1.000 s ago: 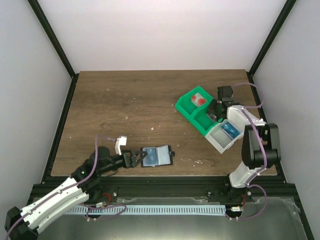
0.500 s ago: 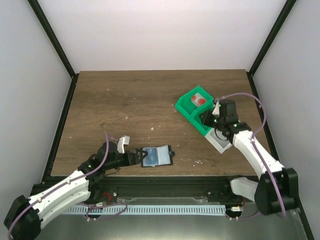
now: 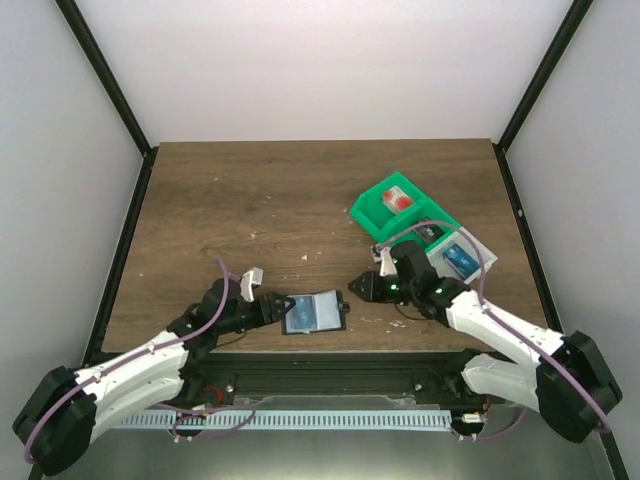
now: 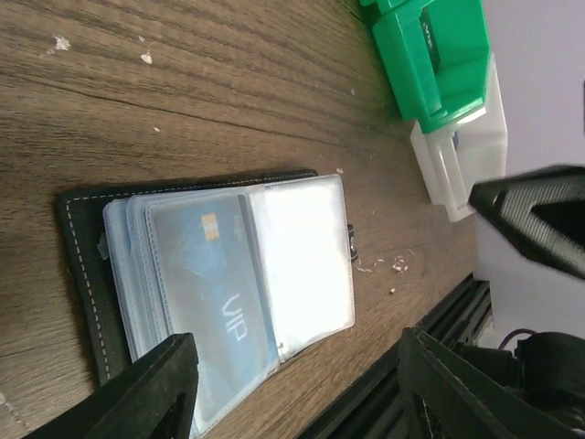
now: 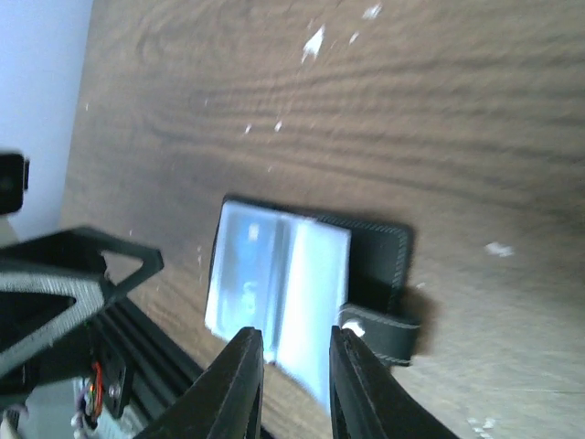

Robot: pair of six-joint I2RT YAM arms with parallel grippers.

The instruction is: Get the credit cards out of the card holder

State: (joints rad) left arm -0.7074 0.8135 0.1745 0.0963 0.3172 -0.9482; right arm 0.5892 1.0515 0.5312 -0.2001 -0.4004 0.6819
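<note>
The card holder [image 3: 315,311] lies open and flat near the table's 6 o'clock edge, and a blue card [image 4: 215,293] is visible under one of its clear sleeves. The left gripper [image 3: 272,310] sits at the holder's 9 o'clock side with its jaws wide apart and nothing pinched. The right gripper [image 3: 358,289] hangs just off the holder's 2 o'clock corner, near the black tab [image 5: 379,331], with its jaws parted only a little and empty. The step in hand looks like steadying the holder so that a card can be drawn out. The left gripper would do best to press on the black cover alone, clear of the sleeves. The right gripper should come in low, take only the card's edge, and pull straight along the sleeve so the holder neither lifts nor folds. Which end of the sleeve is open cannot be made out.
</note>
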